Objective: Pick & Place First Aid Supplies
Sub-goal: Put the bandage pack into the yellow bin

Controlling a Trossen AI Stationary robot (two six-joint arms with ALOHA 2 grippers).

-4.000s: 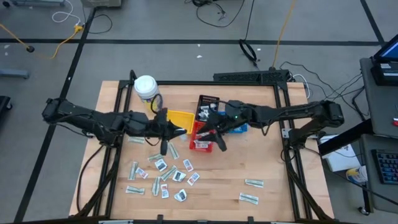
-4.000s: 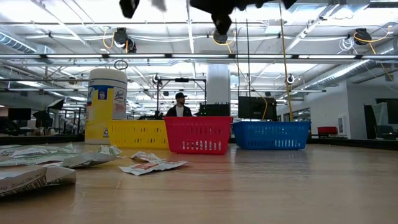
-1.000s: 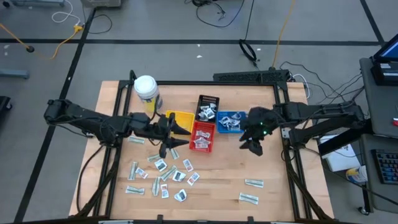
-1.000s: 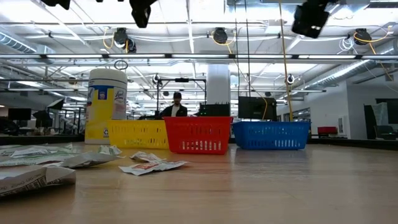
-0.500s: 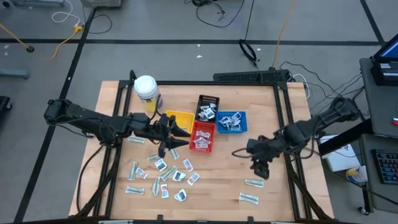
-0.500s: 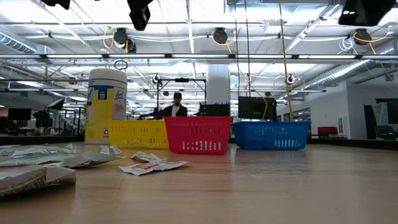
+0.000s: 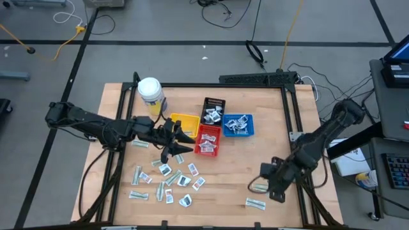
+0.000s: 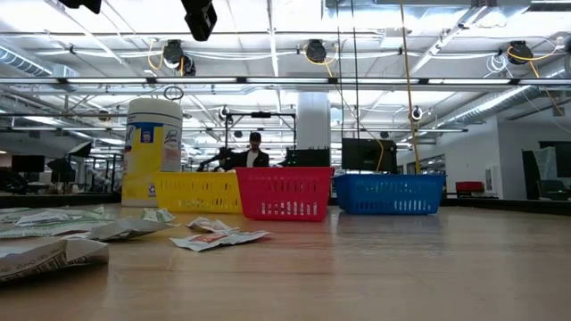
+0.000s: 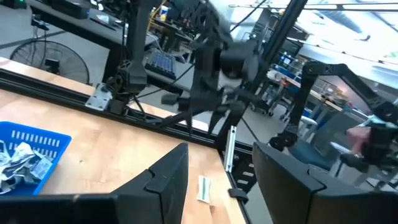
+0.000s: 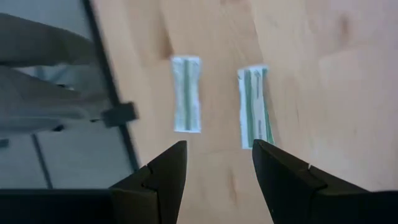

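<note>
Swinging away from the blue tray (image 7: 239,125), the right gripper (image 7: 275,189) now hangs low over the table's near right corner, jaws apart and empty. Two elongated green-grey wrappers (image 10: 187,93) (image 10: 254,106) lie flat on the wood just ahead of its fingertips, side by side, apart, long axes parallel and running with the gripper's reach. The left gripper (image 7: 174,145) hovers beside the yellow tray (image 7: 185,121), jaws apart, empty, above the scattered packets (image 7: 167,177). Print on the white jar (image 8: 153,147) reads Lysol.
</note>
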